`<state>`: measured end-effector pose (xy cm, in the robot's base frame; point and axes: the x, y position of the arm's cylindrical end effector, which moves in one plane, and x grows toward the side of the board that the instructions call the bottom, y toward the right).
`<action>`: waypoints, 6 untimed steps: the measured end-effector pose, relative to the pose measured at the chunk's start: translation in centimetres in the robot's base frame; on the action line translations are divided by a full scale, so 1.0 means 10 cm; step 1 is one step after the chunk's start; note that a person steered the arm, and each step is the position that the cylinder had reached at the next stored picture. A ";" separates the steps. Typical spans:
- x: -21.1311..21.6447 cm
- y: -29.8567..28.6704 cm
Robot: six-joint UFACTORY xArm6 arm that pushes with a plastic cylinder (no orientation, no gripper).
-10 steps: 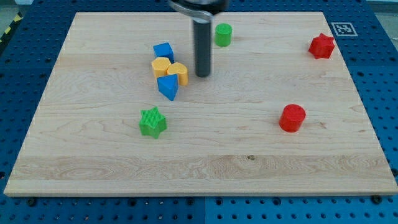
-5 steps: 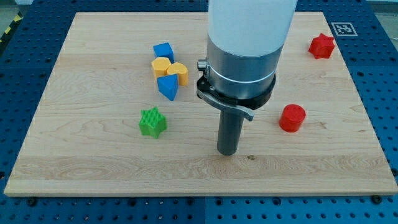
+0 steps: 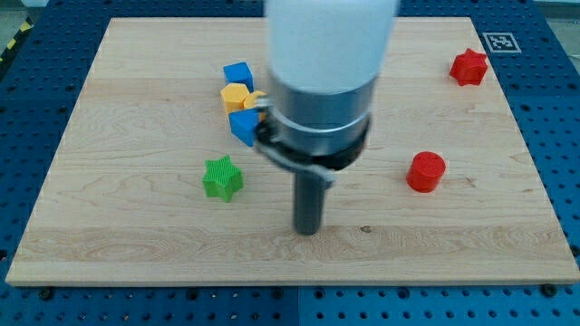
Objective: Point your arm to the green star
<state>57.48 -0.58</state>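
1. Sitting left of the wooden tabletop's [image 3: 136, 244] centre: green star-shaped block [image 3: 223, 177], upright and untouched.
2. Resting toward the bottom edge, right of and below the star, apart from it: my tip [image 3: 308, 230]; carrying no jaws.
3. Clustering toward the top edge above the star: blue cube [image 3: 237, 74], yellow block [image 3: 234, 96], blue wedge-like block [image 3: 243, 127].
4. Lying rightward: red cylinder [image 3: 425, 171]; occupying the top right corner: red star [image 3: 468, 67].

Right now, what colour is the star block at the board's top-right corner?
Red: the star shows plainly in the camera view.
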 end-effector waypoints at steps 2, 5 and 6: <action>0.01 -0.95; -0.34 -1.07; -0.61 -1.07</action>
